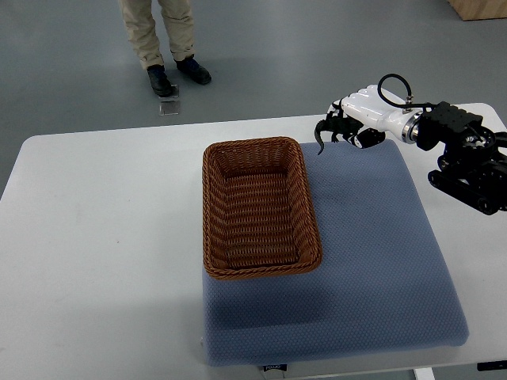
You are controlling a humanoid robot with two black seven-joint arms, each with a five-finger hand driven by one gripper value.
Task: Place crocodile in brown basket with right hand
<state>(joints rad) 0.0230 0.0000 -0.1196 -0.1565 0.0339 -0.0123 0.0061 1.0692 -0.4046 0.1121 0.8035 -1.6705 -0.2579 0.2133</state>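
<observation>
- Dangling from the right hand [366, 111], the crocodile [329, 131] is a small dark thing over the far edge of the blue mat [372, 261], just off the far right corner of the brown basket [253, 146].
- Its long axis is honestly hard to read. It looks bunched up under the fingers, with one thin curved end drooping toward the near side of the mat. That end is the tail.
- The hand is clenched around the crocodile, dark fingers curled over it. The arm comes in from the right edge, low over the surface [95, 237].
- Whether the crocodile touches the mat or hangs just clear of it isn't visible.
- The basket sits on the mat's left part, long side running away from the robot, apart from the crocodile.
- A person [162, 39] stands on the floor beyond the surface; only the legs show.
</observation>
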